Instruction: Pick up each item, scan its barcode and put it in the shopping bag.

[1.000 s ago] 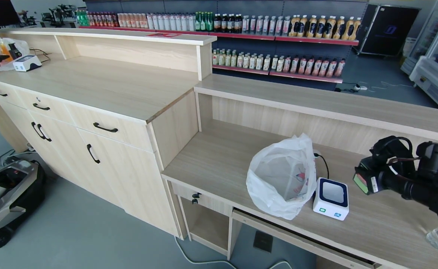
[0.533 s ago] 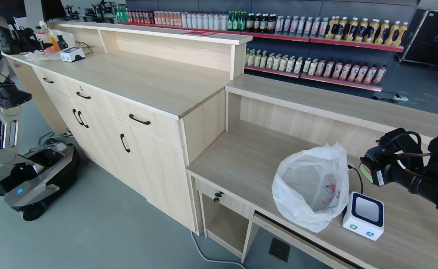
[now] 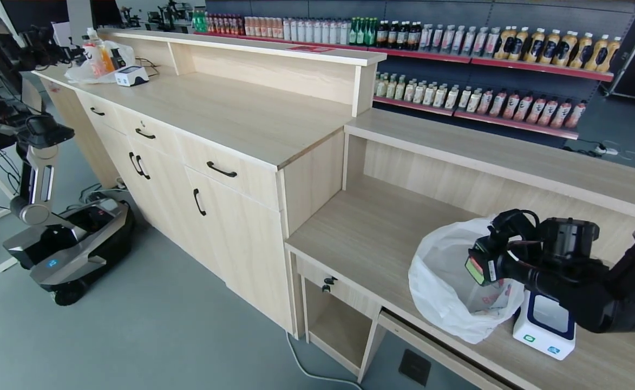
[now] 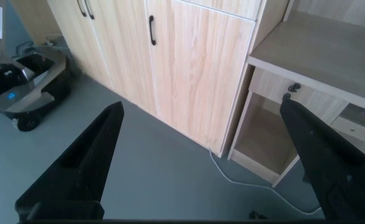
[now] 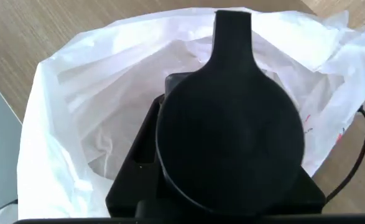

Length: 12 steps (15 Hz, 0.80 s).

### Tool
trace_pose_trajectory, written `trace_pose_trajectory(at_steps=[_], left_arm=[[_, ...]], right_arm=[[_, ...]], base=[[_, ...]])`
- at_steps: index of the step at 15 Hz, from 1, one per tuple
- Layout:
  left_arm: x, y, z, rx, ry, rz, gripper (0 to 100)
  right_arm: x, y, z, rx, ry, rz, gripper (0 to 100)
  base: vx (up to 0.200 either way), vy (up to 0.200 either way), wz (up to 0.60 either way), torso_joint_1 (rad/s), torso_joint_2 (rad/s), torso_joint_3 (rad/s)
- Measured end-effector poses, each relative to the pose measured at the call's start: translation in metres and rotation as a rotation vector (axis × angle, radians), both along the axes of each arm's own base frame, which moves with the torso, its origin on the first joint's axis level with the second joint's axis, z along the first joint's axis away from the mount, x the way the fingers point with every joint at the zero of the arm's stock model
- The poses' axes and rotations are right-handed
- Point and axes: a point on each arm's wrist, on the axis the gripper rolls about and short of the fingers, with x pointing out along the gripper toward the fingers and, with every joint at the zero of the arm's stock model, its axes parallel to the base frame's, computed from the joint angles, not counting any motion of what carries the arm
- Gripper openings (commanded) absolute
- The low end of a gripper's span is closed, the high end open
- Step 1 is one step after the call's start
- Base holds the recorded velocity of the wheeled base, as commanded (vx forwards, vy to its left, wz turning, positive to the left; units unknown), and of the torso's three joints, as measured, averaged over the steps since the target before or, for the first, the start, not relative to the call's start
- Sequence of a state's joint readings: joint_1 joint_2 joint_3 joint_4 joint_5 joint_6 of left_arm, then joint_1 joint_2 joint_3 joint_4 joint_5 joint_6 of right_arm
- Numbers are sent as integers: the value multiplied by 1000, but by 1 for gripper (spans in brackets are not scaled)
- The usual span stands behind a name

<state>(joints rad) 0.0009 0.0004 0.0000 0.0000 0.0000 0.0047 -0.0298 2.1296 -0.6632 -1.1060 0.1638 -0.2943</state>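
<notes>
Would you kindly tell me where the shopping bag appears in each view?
Head view: the shopping bag lower right on the desk top, left of the scanner.
Right wrist view: its open mouth from above, desk top behind.
Left wrist view: cabinet doors and desk top edge, away from the bag.
Shared landmark: the desk top.

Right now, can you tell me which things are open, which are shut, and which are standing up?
shopping bag: standing up on the desk, mouth wide open.
scanner: sitting flat beside the bag, window facing up.
left gripper: open, holding nothing, above the floor.
right gripper: over the bag's mouth.
drawers: shut.
cupboard doors: shut.
bottles: standing up in rows on the shelves.
</notes>
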Motion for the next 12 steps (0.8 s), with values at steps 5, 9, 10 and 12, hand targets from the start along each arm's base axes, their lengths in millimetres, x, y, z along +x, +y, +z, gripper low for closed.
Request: trace_pose_trajectory(at_steps=[5, 9, 10, 12], left_arm=[[0, 0, 0, 0, 0, 0, 100], [0, 0, 0, 0, 0, 0, 100], [0, 0, 0, 0, 0, 0, 100], [0, 0, 0, 0, 0, 0, 100]], right_arm=[[27, 26, -41, -1, 36, 72, 0], [28, 29, -64, -11, 93, 84, 0], [29, 29, -68, -12, 101, 82, 0], [30, 29, -73, -12, 112, 82, 0]], base=[[0, 0, 0, 0, 0, 0], [0, 0, 0, 0, 0, 0], [0, 0, 0, 0, 0, 0], [0, 0, 0, 0, 0, 0]])
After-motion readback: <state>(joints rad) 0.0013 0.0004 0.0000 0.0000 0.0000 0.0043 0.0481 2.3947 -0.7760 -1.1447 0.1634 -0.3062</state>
